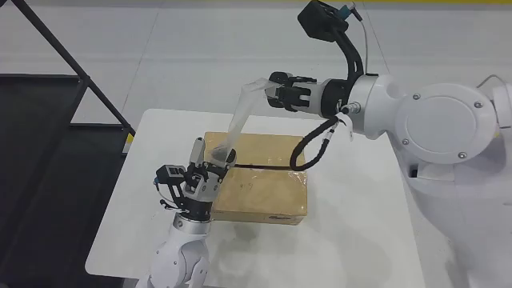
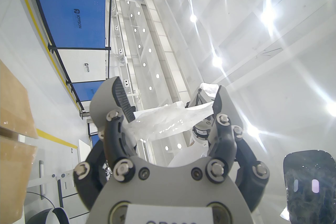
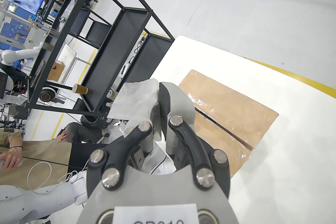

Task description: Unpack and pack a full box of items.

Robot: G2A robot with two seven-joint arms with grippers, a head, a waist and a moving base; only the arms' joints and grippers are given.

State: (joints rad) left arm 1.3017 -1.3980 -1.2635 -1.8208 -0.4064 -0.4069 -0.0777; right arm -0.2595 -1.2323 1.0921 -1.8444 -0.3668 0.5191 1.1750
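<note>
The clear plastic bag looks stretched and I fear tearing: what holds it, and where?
The right tool pinches the clear plastic bag by its upper end. Its lower end lies between the left tool's spread fingers, unclamped.

Crinkly clear plastic bag (image 1: 240, 120), matt cardboard box (image 1: 264, 196), glossy tape (image 3: 228, 128).

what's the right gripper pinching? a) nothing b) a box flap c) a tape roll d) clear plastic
d: the right gripper is shut on a piece of clear plastic, held up above the box.
</note>
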